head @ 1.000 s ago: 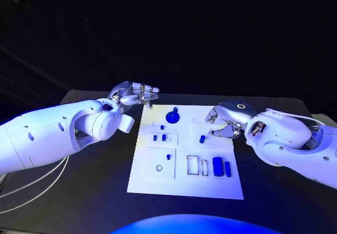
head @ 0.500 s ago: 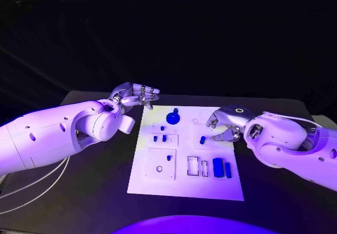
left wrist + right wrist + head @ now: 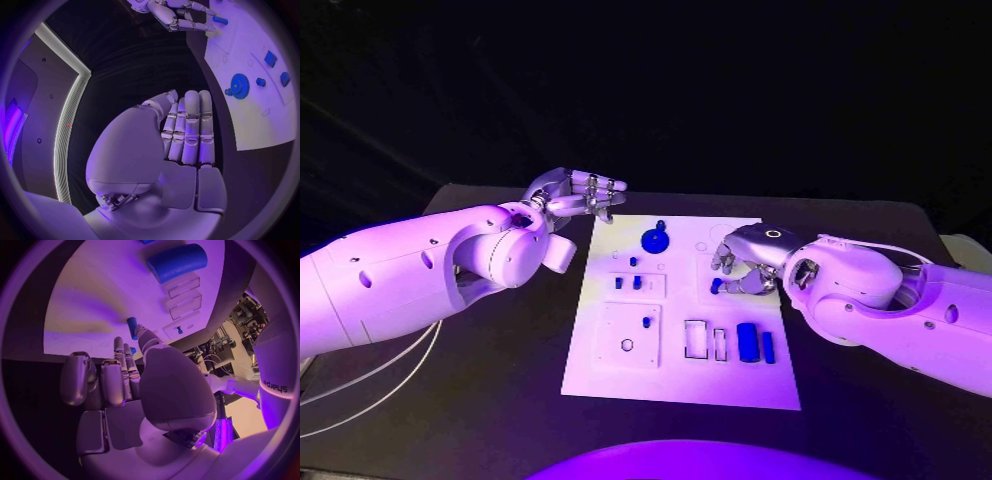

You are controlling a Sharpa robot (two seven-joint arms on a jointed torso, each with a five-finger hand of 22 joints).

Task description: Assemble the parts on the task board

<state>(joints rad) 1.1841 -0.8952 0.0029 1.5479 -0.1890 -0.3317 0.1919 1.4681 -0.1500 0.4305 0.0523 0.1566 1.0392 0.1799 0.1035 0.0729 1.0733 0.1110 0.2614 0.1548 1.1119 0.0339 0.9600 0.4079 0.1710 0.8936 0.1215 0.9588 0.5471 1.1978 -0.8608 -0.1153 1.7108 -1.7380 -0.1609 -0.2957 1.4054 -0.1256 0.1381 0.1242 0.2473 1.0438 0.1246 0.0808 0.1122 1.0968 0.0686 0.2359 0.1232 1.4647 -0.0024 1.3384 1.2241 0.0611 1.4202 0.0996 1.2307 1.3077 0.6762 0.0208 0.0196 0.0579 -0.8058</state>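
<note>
The white task board (image 3: 678, 380) lies mid-table. A small blue peg (image 3: 715, 286) lies on its right half. My right hand (image 3: 744, 262) hangs over that peg with its fingers pointing down around it. In the right wrist view the thumb tip sits right beside the peg (image 3: 132, 327), which still lies on the board. I cannot tell whether they touch. My left hand (image 3: 574, 193) hovers off the board's far left corner, fingers curled in on nothing. A blue gear (image 3: 655, 240) stands near the far edge.
A large blue cylinder (image 3: 747, 341) and a narrow blue bar (image 3: 767, 346) lie near the board's right front, beside empty slots. Small blue pieces (image 3: 629, 283) sit in the left panels. Black table surrounds the board.
My right hand has moved slightly left and down over the small blue peg. The left hand has stayed where it was.
</note>
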